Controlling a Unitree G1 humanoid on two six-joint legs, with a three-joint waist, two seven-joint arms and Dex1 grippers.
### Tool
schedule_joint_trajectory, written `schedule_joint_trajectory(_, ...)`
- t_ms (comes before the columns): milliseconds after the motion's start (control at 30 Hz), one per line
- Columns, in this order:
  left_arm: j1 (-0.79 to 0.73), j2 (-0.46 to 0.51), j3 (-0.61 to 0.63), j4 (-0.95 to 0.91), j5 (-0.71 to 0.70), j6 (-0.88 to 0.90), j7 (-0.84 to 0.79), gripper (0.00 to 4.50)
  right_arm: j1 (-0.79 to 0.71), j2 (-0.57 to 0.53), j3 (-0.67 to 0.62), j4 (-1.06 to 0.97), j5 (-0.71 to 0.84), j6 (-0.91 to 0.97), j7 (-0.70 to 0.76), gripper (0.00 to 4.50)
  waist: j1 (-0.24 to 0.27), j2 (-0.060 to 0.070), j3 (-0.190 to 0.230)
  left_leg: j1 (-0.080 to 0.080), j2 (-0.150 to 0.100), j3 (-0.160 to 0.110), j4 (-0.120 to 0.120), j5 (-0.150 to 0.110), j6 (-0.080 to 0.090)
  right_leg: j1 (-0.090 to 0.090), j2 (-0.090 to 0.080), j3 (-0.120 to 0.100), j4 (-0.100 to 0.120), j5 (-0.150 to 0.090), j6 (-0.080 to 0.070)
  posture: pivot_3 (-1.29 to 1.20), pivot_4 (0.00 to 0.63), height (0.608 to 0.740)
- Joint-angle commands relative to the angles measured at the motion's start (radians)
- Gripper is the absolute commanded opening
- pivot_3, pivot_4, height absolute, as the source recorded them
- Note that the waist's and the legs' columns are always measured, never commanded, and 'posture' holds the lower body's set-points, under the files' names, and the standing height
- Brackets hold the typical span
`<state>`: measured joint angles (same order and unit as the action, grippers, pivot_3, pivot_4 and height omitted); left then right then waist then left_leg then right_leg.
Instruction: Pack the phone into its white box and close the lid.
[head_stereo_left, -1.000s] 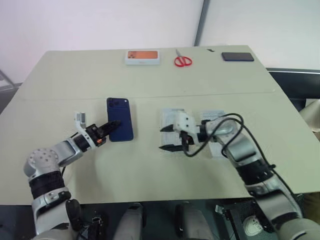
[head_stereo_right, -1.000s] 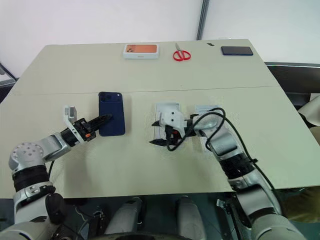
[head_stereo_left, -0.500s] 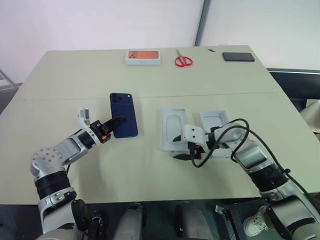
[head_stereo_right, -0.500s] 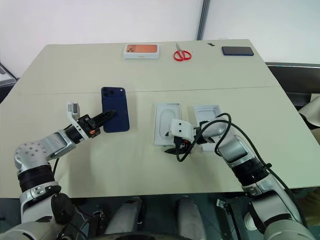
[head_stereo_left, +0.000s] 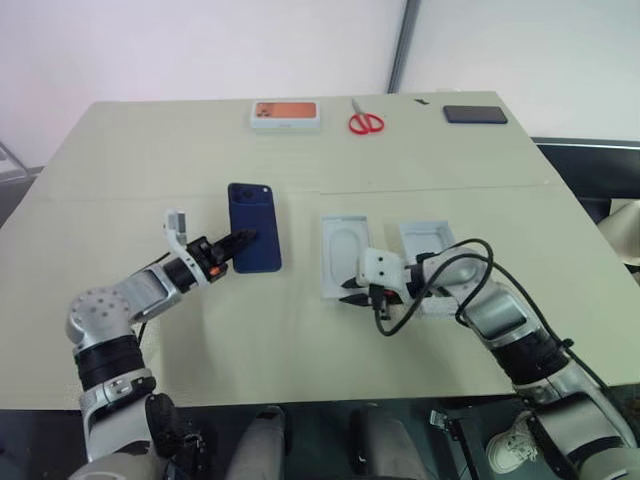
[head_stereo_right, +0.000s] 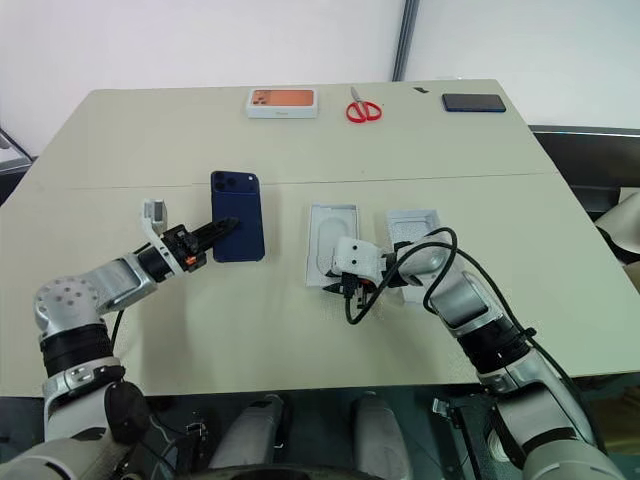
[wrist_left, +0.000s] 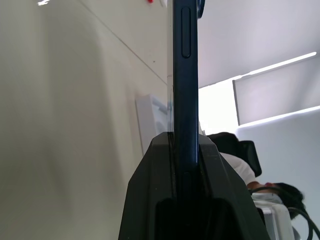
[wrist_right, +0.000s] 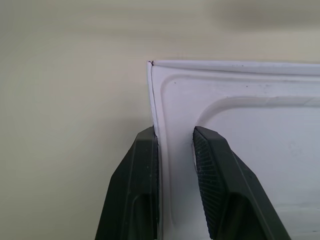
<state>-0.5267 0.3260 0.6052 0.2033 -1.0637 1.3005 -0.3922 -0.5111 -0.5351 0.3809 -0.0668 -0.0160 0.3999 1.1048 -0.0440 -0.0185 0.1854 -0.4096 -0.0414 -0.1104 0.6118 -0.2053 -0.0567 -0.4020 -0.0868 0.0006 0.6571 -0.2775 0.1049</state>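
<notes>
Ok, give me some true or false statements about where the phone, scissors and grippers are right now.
1. The left gripper is shut on the phone. True.
2. The scissors lie right beside the phone. False: they lie at the table's far edge, between the orange-phone box and the black phone.
3. The right gripper is at the white insert's near end. True.
4. The phone lies in a box. False: the left gripper holds it.

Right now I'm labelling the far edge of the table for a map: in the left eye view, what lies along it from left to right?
White box picturing an orange phone → red-handled scissors → black phone.
</notes>
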Motion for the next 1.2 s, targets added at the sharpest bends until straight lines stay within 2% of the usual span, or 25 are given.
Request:
schedule_joint_trajectory(33, -0.033, 0.001, 0.028, -0.014, -0.066, 0.001, 0.015, 0.00, 0.038, 0.071, 0.077, -0.068, 0.022, 0.065, -0.016, 1.06, -0.002, 0.000, 0.000, 0.000, 0.000, 0.000, 0.000, 0.000, 0.000, 0.000, 0.001, 0.000, 0.000, 0.000, 0.000, 0.00, 0.150, 0.740)
schedule_joint_trajectory(367, -0.037, -0.036, 0.012, -0.040, -0.141, 0.010, 0.108, 0.00, 0.025, 0.135, 0.112, -0.049, 0.028, 0.092, -0.005, 1.06, 0.000, -0.001, -0.001, 0.000, 0.002, 0.000, 0.000, 0.000, 0.000, 0.000, 0.003, 0.000, 0.000, 0.000, -0.001, 0.00, 0.150, 0.740)
schedule_joint_trajectory(467, -0.033, -0.045, 0.010, -0.050, -0.167, 0.011, 0.137, 0.00, -0.001, 0.161, 0.098, -0.025, 0.036, 0.096, -0.018, 1.99, 0.000, -0.001, -0.001, 0.000, 0.002, 0.000, 0.000, 0.000, 0.000, 0.000, 0.003, 0.000, 0.000, 0.000, -0.001, 0.00, 0.150, 0.740)
schedule_joint_trajectory(567, -0.024, -0.047, 0.005, -0.056, -0.187, 0.012, 0.153, 0.00, -0.017, 0.154, 0.094, -0.032, 0.052, 0.101, 0.005, 3.38, 0.003, -0.001, 0.000, 0.000, 0.002, 0.000, 0.000, 0.000, 0.000, 0.000, 0.003, 0.000, 0.000, 0.000, -0.001, 0.00, 0.150, 0.740)
schedule_joint_trajectory(867, 0.008, -0.025, -0.025, -0.051, -0.202, 0.016, 0.125, 0.00, -0.067, 0.067, 0.064, -0.080, 0.079, 0.140, 0.045, 3.38, 0.008, -0.001, 0.000, 0.000, 0.000, 0.000, 0.000, 0.000, 0.000, 0.000, 0.001, 0.000, 0.000, 0.000, -0.001, 0.00, 0.150, 0.740)
schedule_joint_trajectory(1067, 0.014, -0.011, -0.050, -0.034, -0.191, 0.006, 0.098, 0.00, -0.074, 0.063, 0.072, -0.067, 0.082, 0.142, 0.026, 3.38, 0.008, -0.002, 0.000, 0.000, 0.000, 0.000, 0.000, 0.000, 0.000, 0.000, 0.001, 0.000, -0.001, 0.000, -0.001, 0.00, 0.150, 0.740)
schedule_joint_trajectory(1200, 0.025, -0.001, -0.059, -0.027, -0.206, 0.035, 0.084, 0.00, -0.075, 0.062, 0.009, -0.087, 0.146, 0.162, 0.032, 3.38, 0.009, -0.001, 0.000, 0.000, 0.000, 0.000, 0.000, 0.000, 0.000, 0.000, 0.001, 0.000, -0.001, 0.000, -0.001, 0.00, 0.150, 0.740)
